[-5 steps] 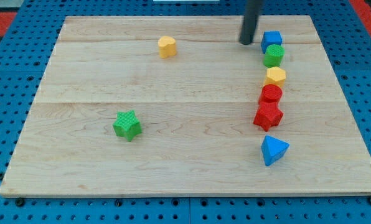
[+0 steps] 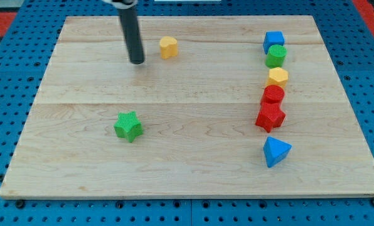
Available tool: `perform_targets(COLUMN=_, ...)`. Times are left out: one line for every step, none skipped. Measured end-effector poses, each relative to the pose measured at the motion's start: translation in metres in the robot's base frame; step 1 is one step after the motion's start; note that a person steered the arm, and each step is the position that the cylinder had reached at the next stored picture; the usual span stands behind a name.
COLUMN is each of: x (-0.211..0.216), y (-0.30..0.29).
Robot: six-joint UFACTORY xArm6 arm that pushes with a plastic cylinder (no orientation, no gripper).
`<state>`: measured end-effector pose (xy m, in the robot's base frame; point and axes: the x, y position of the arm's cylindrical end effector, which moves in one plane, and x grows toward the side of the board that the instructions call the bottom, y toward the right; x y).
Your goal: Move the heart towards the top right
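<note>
The yellow heart [image 2: 168, 47] lies near the view's top, left of the middle of the wooden board [image 2: 193, 169]. My tip [image 2: 137, 62] rests on the board just to the left of the heart and slightly below it, a short gap apart. The rod rises from the tip and leaves the view at the top.
A column of blocks runs down the view's right: a blue cube [image 2: 273, 41], a green cylinder [image 2: 276, 56], a yellow hexagon [image 2: 277, 77], a red cylinder [image 2: 273, 95], a red star [image 2: 270, 117] and a blue triangle [image 2: 276, 151]. A green star [image 2: 128, 126] lies at lower left.
My tip has moved from beside the blue cube at the top right across to the left, past the yellow heart. No block has moved.
</note>
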<state>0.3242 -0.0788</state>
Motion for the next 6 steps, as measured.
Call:
perform_targets(x=-0.037, y=0.054)
perform_targets(x=-0.045, y=0.037)
perform_targets(x=-0.052, y=0.037)
perform_targets(x=-0.068, y=0.074)
perform_targets(x=-0.088, y=0.090)
perform_targets(x=-0.093, y=0.104)
